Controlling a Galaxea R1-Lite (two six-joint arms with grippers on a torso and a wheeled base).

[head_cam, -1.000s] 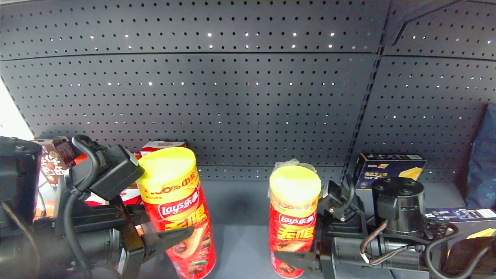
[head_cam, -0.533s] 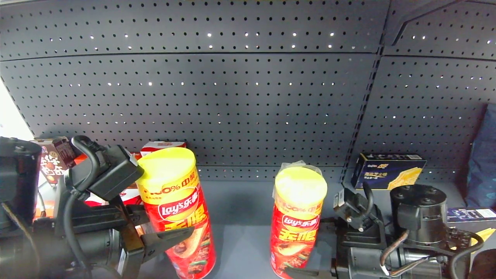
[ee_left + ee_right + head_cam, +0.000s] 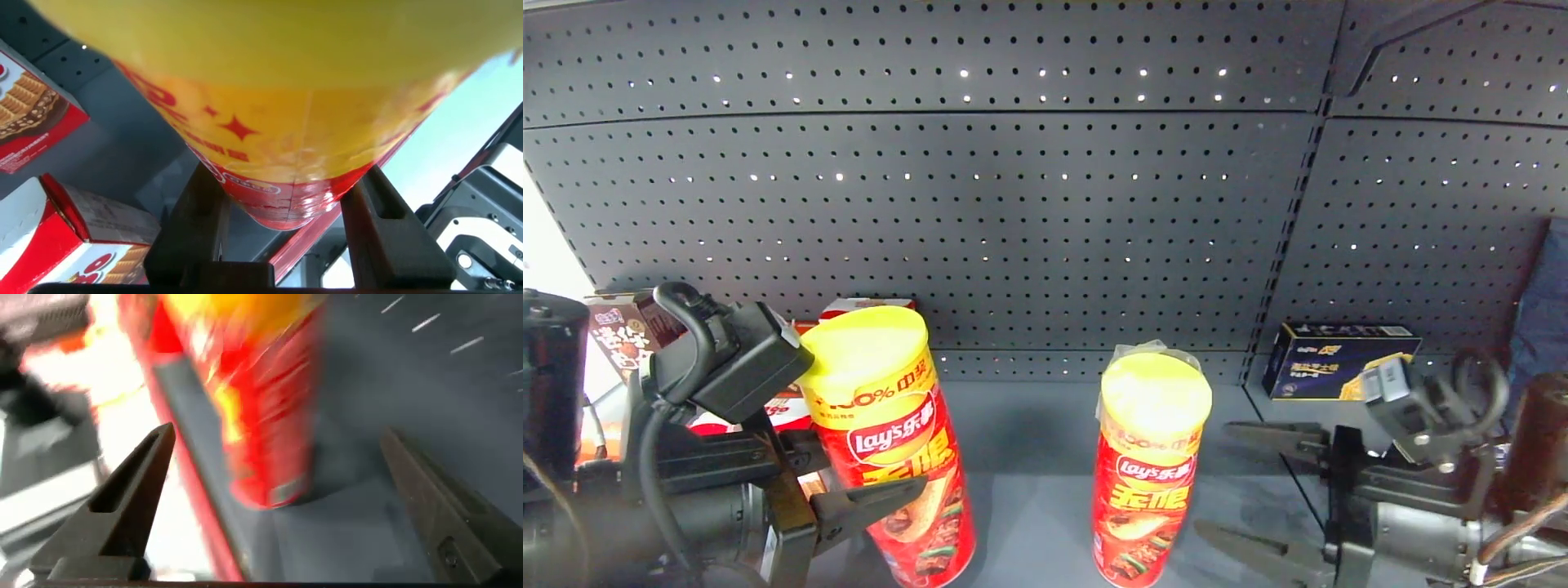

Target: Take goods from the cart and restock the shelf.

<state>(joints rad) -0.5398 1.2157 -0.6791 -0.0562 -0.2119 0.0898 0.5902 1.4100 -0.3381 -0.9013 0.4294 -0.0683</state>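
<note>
Pegboard-backed shelf (image 3: 1029,425): left gripper (image 3: 866,478) jaws clamp left can (image 3: 886,425); right gripper (image 3: 1218,480) jaws spread beside standing right can (image 3: 1150,465). Left arm partly hides boxes (image 3: 788,412).

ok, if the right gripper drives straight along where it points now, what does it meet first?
Probably the red cylindrical chip can with yellow lid standing upright ahead: the right gripper aims its open jaws at the can's lower body, with a gap between them. Depth is uncertain.

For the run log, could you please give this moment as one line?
left gripper: shut on left chip can, upright | right gripper: open, clear of right chip can | right chip can: upright on shelf
</note>
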